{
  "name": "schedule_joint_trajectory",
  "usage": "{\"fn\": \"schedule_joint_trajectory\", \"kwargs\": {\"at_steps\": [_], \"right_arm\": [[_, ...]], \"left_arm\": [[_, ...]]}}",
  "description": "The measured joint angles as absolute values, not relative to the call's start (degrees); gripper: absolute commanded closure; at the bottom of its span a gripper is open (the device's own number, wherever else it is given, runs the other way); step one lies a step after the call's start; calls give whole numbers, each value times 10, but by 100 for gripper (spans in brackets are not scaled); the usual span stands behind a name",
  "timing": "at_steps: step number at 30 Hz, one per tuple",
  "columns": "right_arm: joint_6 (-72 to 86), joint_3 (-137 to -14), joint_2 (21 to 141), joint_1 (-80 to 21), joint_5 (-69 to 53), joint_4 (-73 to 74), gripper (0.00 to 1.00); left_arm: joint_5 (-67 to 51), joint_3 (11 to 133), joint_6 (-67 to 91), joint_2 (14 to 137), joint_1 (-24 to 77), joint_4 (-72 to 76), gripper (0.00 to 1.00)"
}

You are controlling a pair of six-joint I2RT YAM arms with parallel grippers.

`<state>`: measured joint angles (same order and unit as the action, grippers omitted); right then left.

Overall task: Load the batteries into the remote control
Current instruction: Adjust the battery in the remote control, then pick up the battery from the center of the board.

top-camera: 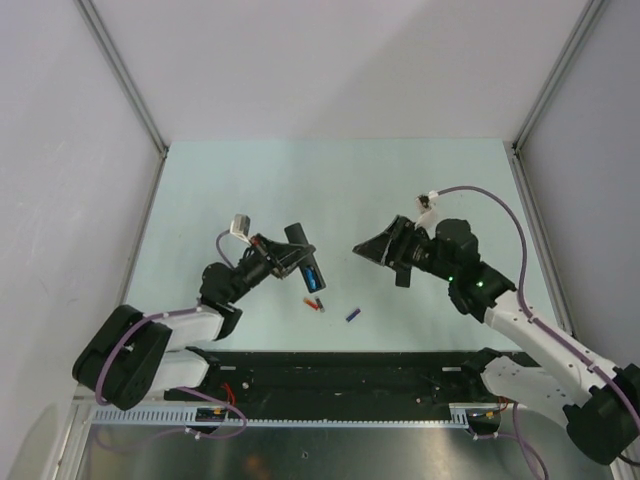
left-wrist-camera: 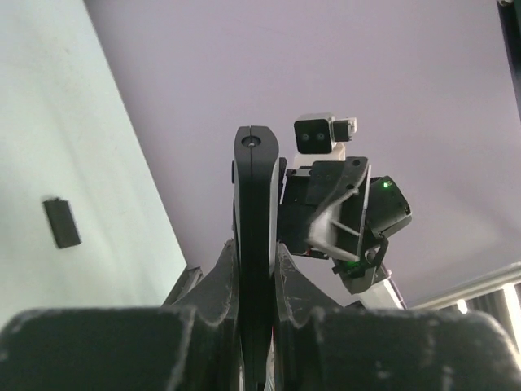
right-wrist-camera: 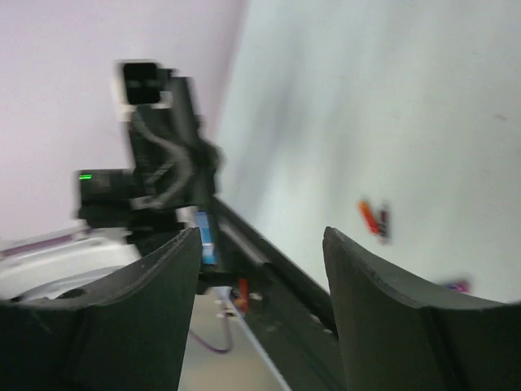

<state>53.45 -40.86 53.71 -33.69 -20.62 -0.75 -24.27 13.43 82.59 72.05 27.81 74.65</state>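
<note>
Black plastic, slim and rigid: the remote (top-camera: 297,250) is being held clear of the bench (top-camera: 400,190), with the left jaws clamping shut across its narrow sides near mid-length. The right jaws are standing wide apart with nothing between them, near the remote but not touching it.

Handling, as judged: the remote is looking light and stiff, with smooth sides. The present hold across its width is suiting it, though a hard push on either end would probably be twisting it in the grip. The batteries are tiny, hard, round and smooth, so they are likely to roll on the bench and to slip under a skewed pinch. Each is best taken across the middle of its barrel, leaving both ends free for seating.

Count: one remote. Four batteries are showing. A blue battery (top-camera: 312,275) is sitting at the remote's near end, apparently in its bay. A red battery, a dark battery and a violet battery (top-camera: 352,314) are lying loose on the bench, near each other. One small flat black piece (left-wrist-camera: 61,222) is lying on the bench in the left wrist view. It is possibly the bay cover, but this cannot be confirmed.
</note>
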Motion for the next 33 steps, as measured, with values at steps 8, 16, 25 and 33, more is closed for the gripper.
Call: {"fn": "schedule_joint_trajectory", "kwargs": {"at_steps": [8,16,25,33], "right_arm": [[392,-413,673,-467,-78,122,39],[328,-458,826,-533,-13,114,47],[269,-549,936,-579,48,95,57],[226,-582,973,-596,51,72,59]], "left_arm": [[-283,33,841,616,228,743,100],[-310,27,846,502,218,745,100],[-318,27,845,437,214,721,100],[-322,27,845,408,212,706,100]]}}
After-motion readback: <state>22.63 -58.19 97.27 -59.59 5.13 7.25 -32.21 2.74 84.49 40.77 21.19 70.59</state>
